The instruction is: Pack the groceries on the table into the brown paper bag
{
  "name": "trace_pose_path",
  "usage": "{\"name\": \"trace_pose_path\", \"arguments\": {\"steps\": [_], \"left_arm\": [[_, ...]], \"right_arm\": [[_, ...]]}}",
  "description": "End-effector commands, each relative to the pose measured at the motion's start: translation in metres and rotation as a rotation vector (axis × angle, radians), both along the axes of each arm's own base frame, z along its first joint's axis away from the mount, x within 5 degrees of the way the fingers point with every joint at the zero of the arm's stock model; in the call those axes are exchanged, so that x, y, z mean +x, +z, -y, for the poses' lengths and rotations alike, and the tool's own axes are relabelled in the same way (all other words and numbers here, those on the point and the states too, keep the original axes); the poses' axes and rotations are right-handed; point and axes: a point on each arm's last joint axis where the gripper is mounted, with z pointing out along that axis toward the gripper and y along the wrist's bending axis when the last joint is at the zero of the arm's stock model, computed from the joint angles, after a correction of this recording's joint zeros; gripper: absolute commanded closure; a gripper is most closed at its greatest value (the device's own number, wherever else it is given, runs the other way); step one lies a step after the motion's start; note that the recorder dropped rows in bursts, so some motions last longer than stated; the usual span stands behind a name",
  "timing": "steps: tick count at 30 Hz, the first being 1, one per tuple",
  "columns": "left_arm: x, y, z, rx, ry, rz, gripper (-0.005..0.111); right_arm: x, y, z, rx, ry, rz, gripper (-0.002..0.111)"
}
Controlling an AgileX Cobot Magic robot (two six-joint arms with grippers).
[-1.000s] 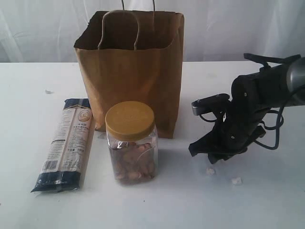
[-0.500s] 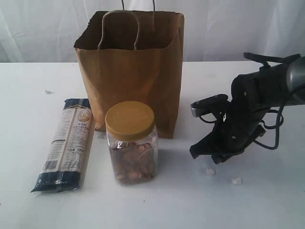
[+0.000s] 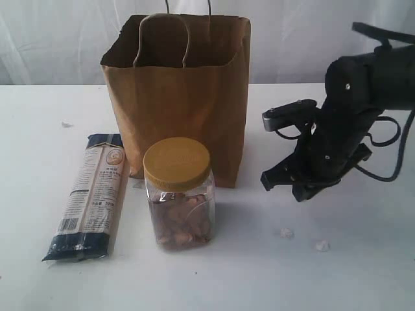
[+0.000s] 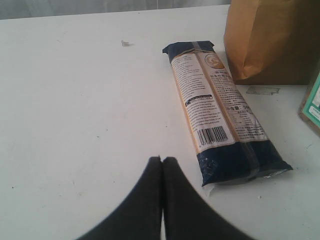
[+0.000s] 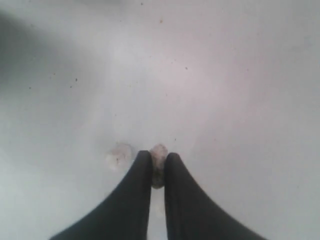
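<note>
The brown paper bag (image 3: 175, 103) stands open at the back of the white table (image 3: 363, 278). A clear yellow-lidded jar (image 3: 178, 194) stands in front of it. The long navy-beige pasta packet (image 3: 91, 191) lies flat to the left, and it also shows in the left wrist view (image 4: 220, 110) beside the bag's corner (image 4: 270, 40). My left gripper (image 4: 161, 160) is shut and empty, near the packet's end. My right gripper (image 3: 282, 186) hangs above the table right of the bag. In the right wrist view it (image 5: 158, 157) is shut on a small white crumb (image 5: 159, 152).
Two white crumbs (image 3: 286, 232) (image 3: 321, 245) lie on the table below the right gripper, and one crumb (image 5: 119, 154) shows beside its fingers. Another speck (image 3: 65, 124) lies far left. Something with a teal-and-white label (image 4: 312, 107) shows at the left wrist view's edge.
The right arm has risen off the table, and its jaws have closed. Jar, packet, bag and the two loose crumbs have not moved.
</note>
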Motion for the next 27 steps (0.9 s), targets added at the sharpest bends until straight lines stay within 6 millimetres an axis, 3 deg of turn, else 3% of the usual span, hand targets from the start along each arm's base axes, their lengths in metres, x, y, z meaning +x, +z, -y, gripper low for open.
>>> {"name": "trace_pose_path", "arguments": {"steps": [1,8,12,16,19,23,27], "left_arm": [[0.000,-0.001,0.000,-0.012,0.003,0.000,0.107],[0.000,-0.001,0.000,-0.012,0.003,0.000,0.107],[0.000,-0.001,0.000,-0.012,0.003,0.000,0.107],[0.000,-0.001,0.000,-0.012,0.003,0.000,0.107],[0.000,-0.001,0.000,-0.012,0.003,0.000,0.107],[0.000,-0.001,0.000,-0.012,0.003,0.000,0.107],[0.000,-0.001,0.000,-0.012,0.003,0.000,0.107]], "right_arm": [[-0.024,0.028,0.006,0.023,-0.001,-0.046,0.107],[-0.073,0.060,0.014,0.138,0.036,-0.046,0.107],[-0.086,0.103,0.016,0.257,0.037,0.139,0.107],[-0.084,0.157,0.013,0.393,0.043,0.414,0.107],[-0.079,0.192,0.009,0.451,0.053,0.496,0.108],[-0.068,0.222,-0.001,0.508,0.081,0.484,0.108],[-0.054,0.235,-0.019,0.510,0.150,0.455,0.108]]}}
